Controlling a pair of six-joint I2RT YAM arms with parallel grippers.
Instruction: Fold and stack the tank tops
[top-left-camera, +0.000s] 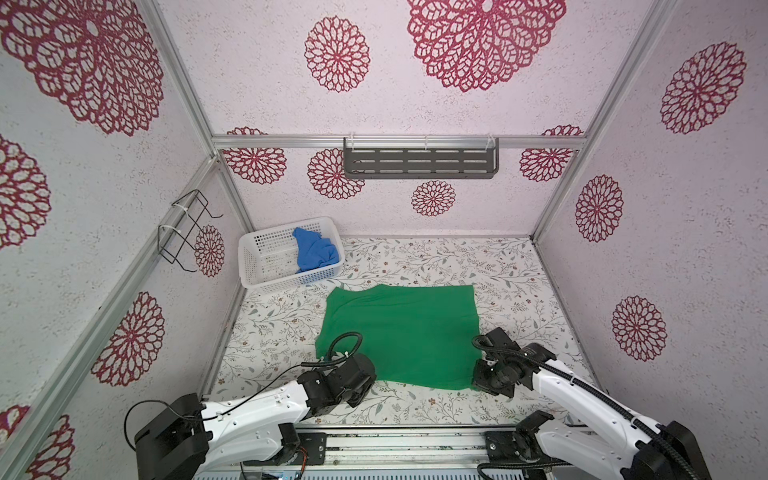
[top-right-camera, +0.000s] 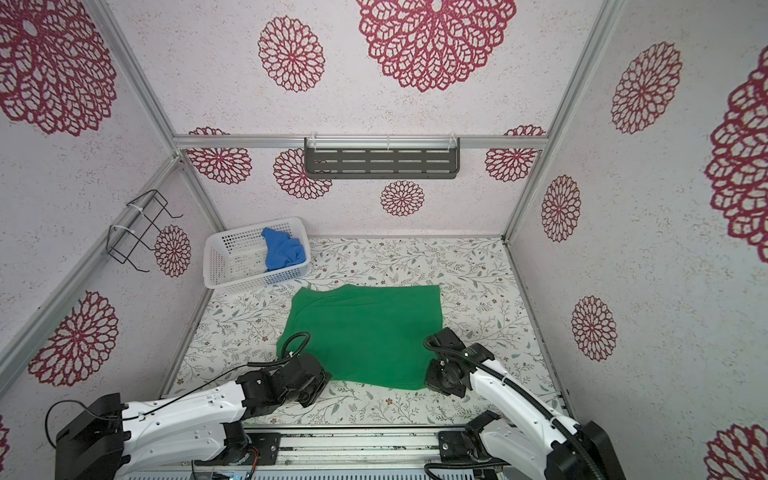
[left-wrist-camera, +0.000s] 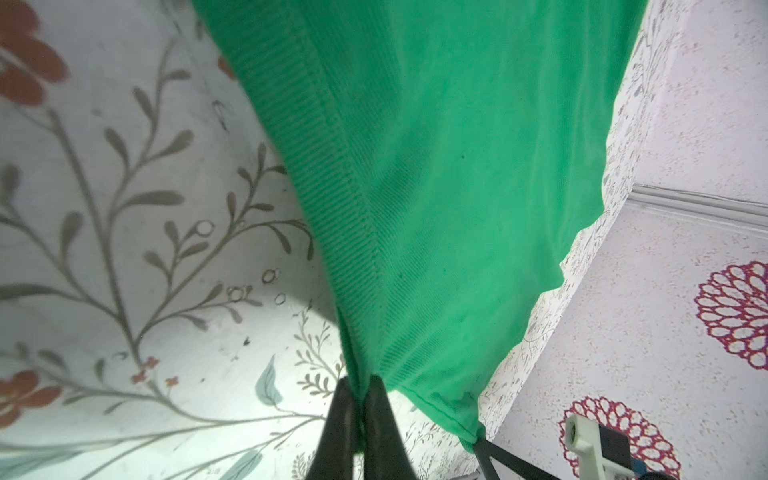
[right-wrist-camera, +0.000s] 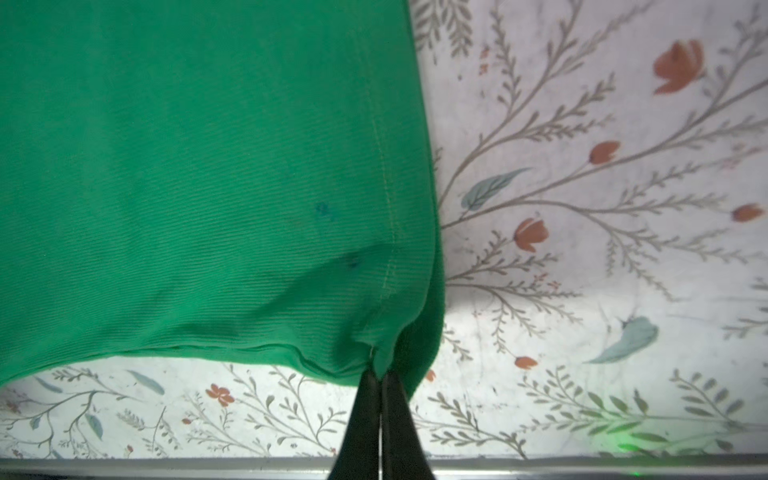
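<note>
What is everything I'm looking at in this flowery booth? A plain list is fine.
green top: one, bright green, spread flat mid-table
blue top: one, royal blue, crumpled in the basket
basket: one, white, perforated, far left corner of the table
table: one, pale floral print, under everything
shelf: one, grey, slotted, on the back wall
wire rack: one, black, on the left wall
left gripper: one, black, jaws shut on the green top's near edge, well right of its left corner
right gripper: one, black, jaws shut on the green top's near right corner
</note>
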